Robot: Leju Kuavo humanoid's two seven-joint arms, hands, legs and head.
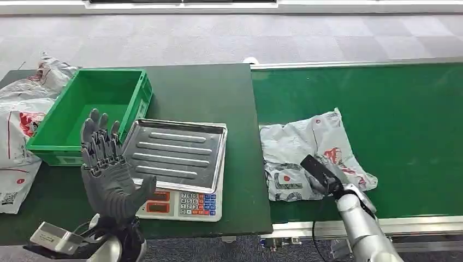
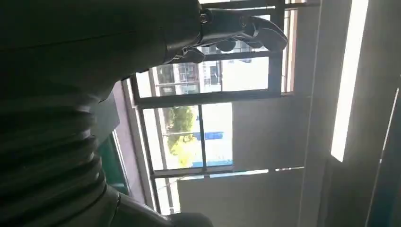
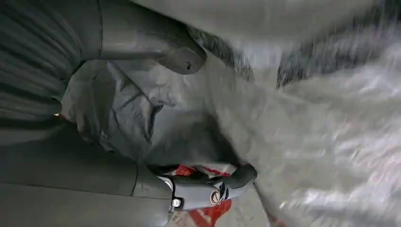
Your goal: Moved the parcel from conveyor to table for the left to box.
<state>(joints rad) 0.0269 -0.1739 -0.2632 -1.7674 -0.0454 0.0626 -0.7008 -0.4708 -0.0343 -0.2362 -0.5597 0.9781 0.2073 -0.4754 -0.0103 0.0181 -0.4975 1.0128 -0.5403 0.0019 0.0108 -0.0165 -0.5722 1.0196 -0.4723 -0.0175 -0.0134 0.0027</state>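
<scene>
A crumpled grey plastic parcel point(image 1: 306, 147) with red print lies on the green conveyor belt point(image 1: 393, 109), close to the table's edge. My right hand point(image 1: 323, 177) rests on the parcel's near edge. In the right wrist view the parcel point(image 3: 302, 123) lies between the thumb point(image 3: 177, 56) and a finger point(image 3: 213, 189), but the hand is open and does not grip it yet. My left hand point(image 1: 106, 169) is raised above the table's front left, fingers spread, holding nothing; its fingers point(image 2: 241, 30) show against windows in the left wrist view. An empty green box point(image 1: 93, 112) stands at the table's left.
A metal tray point(image 1: 174, 153) sits on a scale point(image 1: 183, 206) in the middle of the dark table point(image 1: 213, 87), between the box and the belt. More grey parcels point(image 1: 19, 117) are heaped at the far left.
</scene>
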